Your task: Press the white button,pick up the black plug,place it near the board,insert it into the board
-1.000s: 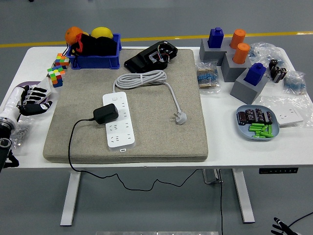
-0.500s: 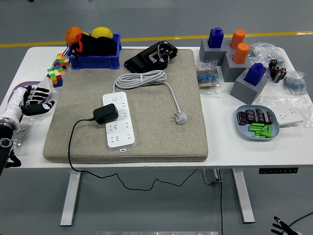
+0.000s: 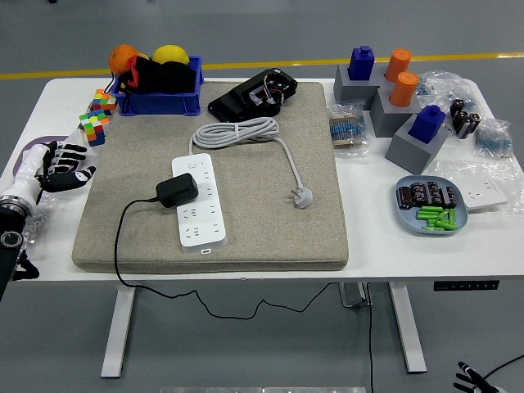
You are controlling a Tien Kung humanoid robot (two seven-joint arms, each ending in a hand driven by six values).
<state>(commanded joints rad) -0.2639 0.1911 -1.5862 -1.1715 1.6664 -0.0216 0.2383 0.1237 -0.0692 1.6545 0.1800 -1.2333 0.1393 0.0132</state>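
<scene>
Head view shows a white table [image 3: 246, 266] carrying a grey felt mat [image 3: 270, 213], and that mat serves as the landmark for everything else. On the mat's middle-left lies the white power board [image 3: 201, 205], long axis running toward the mat's near edge, with its grey cable coiled [image 3: 236, 131] toward the mat's far side and its own grey plug [image 3: 303, 196] lying right of the board. The black plug [image 3: 178, 190] sits on top of the board, over its upper-middle sockets; its thin black cord [image 3: 123, 237] trails off the mat's near-left edge and hangs below the table. A black device [image 3: 254, 94] rests at the mat's far edge.

Left of the mat, the left hand [image 3: 59, 168] hovers over the table, its black fingers [image 3: 75, 173] spread and loose, holding nothing, well apart from the board. Beyond the mat's far-left corner stand a blue bin [image 3: 155, 102] and two colourful cubes [image 3: 98, 115]. Right of the mat are grey blocks with blue and orange pegs [image 3: 401, 98] and a blue dish [image 3: 431, 206] of small parts. The right hand is at the bottom-right edge of the view.
</scene>
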